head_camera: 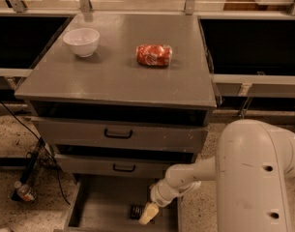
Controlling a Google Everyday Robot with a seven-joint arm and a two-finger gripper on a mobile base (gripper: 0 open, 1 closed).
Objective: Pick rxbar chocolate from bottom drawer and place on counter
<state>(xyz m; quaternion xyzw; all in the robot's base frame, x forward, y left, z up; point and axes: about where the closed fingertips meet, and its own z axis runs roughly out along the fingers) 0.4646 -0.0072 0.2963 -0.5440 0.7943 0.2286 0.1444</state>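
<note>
**Gripper down in the bottom drawer, beside the bar**

Camera view: The arm (pixel 195 175) is reaching down from the right, and the gripper (pixel 148 213) is hanging inside the open bottom drawer (pixel 101 204), near its right wall. The rxbar (pixel 135 211) is lying flat on the drawer floor, just left of the gripper's pale tip; whether they are touching cannot be told. The gripper is standing nearly wide open; whether it is holding anything cannot be told either. Above, the two upper drawers (pixel 119 134) are sitting slightly pulled out. The counter (pixel 118 76) is carrying a white bowl (pixel 81 41) at its back left and a red can (pixel 154 55) near the middle.
</note>
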